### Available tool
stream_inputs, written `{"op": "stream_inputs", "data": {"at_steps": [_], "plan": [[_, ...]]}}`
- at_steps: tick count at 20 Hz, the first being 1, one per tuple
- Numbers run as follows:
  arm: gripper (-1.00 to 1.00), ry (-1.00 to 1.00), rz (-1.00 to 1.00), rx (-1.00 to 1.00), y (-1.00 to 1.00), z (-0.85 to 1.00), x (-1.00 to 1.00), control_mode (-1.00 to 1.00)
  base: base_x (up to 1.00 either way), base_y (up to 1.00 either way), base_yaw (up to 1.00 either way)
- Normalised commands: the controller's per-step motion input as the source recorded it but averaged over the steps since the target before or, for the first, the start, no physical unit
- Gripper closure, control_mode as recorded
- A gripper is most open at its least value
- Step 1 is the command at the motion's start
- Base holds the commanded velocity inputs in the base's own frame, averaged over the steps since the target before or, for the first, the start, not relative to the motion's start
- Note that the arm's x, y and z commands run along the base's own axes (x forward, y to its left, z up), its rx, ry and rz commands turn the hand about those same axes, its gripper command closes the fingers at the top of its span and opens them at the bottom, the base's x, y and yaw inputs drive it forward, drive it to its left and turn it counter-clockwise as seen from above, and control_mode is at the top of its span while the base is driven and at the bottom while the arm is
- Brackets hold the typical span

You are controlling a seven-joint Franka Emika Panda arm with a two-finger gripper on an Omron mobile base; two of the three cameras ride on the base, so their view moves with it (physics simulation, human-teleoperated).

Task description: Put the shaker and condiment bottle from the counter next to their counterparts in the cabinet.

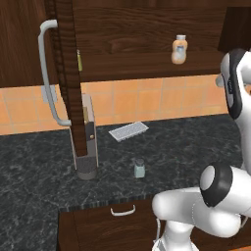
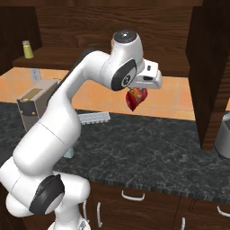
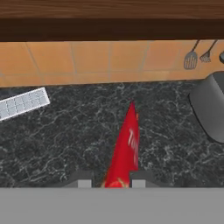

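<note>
While the end effector (image 2: 136, 99) hangs above the worktop (image 2: 148, 148), its fingers are clamped on the red condiment bottle (image 2: 136, 99), lifted clear of the surface. On the worktop the pale shaker (image 1: 139, 168) stands upright near the front edge. Up on the cabinet shelf (image 1: 147, 63) stand the tan bottle (image 1: 179, 49) and olive shaker (image 2: 28, 49).

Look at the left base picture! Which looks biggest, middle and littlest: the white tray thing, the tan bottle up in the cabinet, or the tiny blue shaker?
1. White tray, widest.
2. Tan bottle.
3. Blue shaker, clearly smaller than the bottle, though nearer the camera.
</note>
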Motion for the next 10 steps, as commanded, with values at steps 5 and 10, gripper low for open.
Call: {"op": "stream_inputs", "data": {"at_steps": [5,10], "plan": [[1.00,-0.06,0.00,0.01,0.00,0.36,0.00,-1.00,0.00,0.00,0.00],[1.00,-0.15,0.00,0.09,0.00,0.34,0.00,-1.00,0.00,0.00,0.00]]}}
